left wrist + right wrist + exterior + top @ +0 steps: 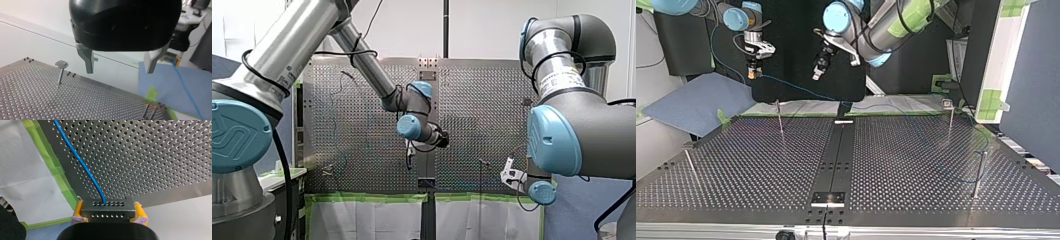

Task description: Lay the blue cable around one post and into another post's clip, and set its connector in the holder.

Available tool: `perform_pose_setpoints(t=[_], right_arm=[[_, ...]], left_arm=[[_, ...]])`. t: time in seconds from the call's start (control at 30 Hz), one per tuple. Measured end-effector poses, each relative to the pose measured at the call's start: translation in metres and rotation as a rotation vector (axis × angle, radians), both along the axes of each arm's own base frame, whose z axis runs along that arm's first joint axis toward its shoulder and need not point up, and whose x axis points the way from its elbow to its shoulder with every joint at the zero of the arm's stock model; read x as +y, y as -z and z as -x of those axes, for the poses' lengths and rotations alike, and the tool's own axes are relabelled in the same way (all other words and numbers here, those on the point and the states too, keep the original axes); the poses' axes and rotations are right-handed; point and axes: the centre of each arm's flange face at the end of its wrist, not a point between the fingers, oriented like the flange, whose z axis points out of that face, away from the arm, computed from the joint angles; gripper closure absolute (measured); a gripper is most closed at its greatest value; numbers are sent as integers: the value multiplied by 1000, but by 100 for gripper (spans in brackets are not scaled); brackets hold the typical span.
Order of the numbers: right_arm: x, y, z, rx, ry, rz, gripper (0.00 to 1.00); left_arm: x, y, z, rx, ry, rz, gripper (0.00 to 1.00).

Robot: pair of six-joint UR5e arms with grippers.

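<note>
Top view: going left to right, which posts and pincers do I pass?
leftmost post → my right pincer, shut on the connector → second post → my left pincer, open → third post → rightmost post

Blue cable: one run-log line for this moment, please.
right gripper: shut on connector | blue cable: trails from connector over perforated table | left gripper: open, empty, above table

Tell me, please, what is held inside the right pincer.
The right pincer clamps a black connector between yellow pads, the blue cable leaving its face. The pincer's body covers the connector's rear.
</note>
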Motion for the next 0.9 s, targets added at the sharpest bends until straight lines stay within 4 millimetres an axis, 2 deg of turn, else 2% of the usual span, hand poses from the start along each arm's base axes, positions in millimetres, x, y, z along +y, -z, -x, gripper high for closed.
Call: perform_pose_setpoints(t=[0.3,0.53,0.63,0.9], right_arm=[[0,0,0,1,-2,0,100],[0,0,-1,1,-3,0,100],[0,0,-1,1,-4,1,100],[1,0,-4,0,-11,2,100]], left_arm=[[-15,12,-43,-53,-42,63,0],[-20,23,-85,-110,-92,100,0],[-21,33,-92,-122,-97,101,0],[-19,76,-92,-118,-100,89,0]])
